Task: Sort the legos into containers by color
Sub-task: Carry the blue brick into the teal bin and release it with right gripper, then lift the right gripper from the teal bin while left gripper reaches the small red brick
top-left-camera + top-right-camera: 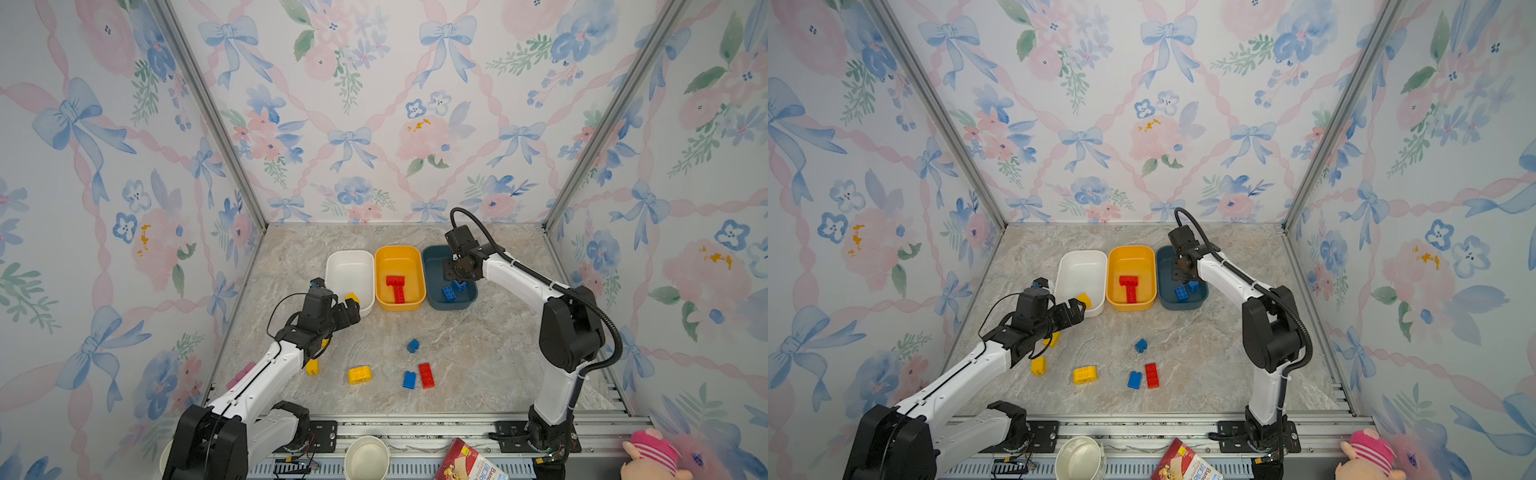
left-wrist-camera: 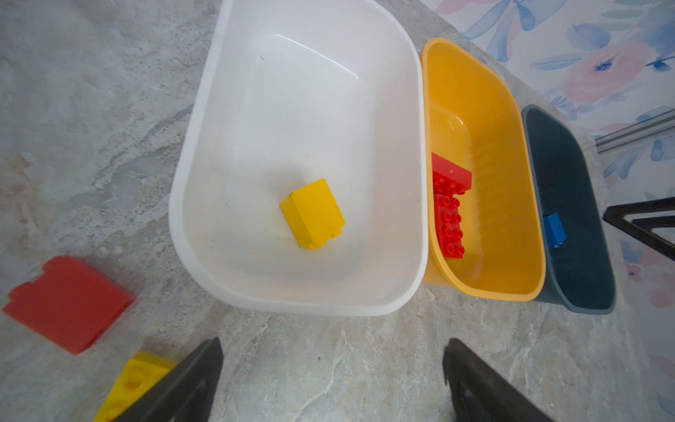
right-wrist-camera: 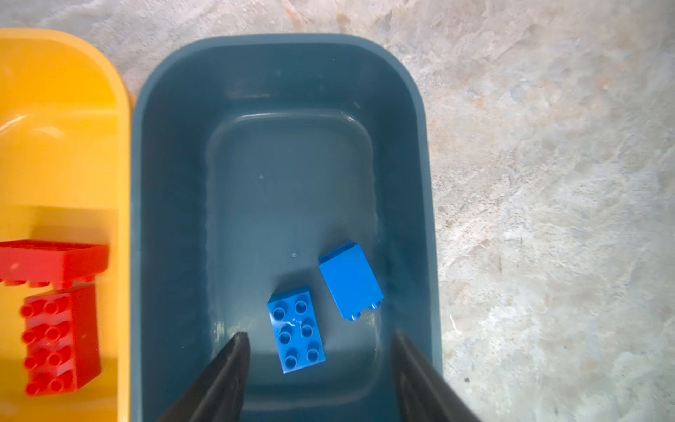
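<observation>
Right wrist view: right tool (image 3: 319,335) apart and empty over teal tub (image 3: 175,182), studs-up blue brick (image 3: 296,329) roughly lengthwise along it.

The white tub (image 2: 310,73) came up slick and glossy, smooth plastic with a bright streak of glare across its floor. The yellow-orange tub (image 2: 504,153) shone just as hard. The teal tub (image 3: 277,73) looked duller, a satin plastic with only a soft sheen. The yellow brick (image 2: 314,213) and the studded blue brick (image 3: 296,330) were hard, shiny plastic. Under them the tabletop (image 3: 548,182) read as mottled stone, matt and veined. The walls (image 1: 374,104) were flat printed paper, the corner rail (image 1: 208,104) brushed metal, the right arm (image 1: 515,278) smooth white plastic, the plush toy (image 1: 648,453) fuzzy cloth.
</observation>
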Tool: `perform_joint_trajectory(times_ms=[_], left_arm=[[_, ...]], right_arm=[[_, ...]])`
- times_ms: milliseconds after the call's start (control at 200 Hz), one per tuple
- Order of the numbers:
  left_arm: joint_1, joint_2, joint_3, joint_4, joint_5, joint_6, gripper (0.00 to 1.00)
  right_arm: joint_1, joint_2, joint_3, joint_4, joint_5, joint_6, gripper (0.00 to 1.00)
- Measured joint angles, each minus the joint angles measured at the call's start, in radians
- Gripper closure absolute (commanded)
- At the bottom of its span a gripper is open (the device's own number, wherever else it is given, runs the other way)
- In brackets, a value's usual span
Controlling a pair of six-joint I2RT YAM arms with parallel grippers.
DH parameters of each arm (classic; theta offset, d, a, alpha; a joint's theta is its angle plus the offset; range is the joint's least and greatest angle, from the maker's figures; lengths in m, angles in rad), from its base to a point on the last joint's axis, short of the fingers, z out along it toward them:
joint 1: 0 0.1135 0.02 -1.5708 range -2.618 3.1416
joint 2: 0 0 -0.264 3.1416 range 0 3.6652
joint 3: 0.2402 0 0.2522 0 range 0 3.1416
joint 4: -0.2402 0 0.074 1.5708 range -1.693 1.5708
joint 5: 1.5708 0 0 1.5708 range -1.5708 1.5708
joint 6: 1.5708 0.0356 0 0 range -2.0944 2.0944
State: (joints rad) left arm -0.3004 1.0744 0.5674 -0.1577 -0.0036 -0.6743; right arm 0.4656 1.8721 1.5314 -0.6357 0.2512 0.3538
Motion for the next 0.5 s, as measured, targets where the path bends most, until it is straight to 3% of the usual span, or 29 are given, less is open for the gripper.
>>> perform_joint_trajectory(times_ms=[500], left_arm=[[0.053, 0.027, 0.131, -0.214, -0.146, -0.008, 0.06]], right_arm=[[0.047, -0.252, -0.215, -0.016, -0.045, 0.036, 0.17]])
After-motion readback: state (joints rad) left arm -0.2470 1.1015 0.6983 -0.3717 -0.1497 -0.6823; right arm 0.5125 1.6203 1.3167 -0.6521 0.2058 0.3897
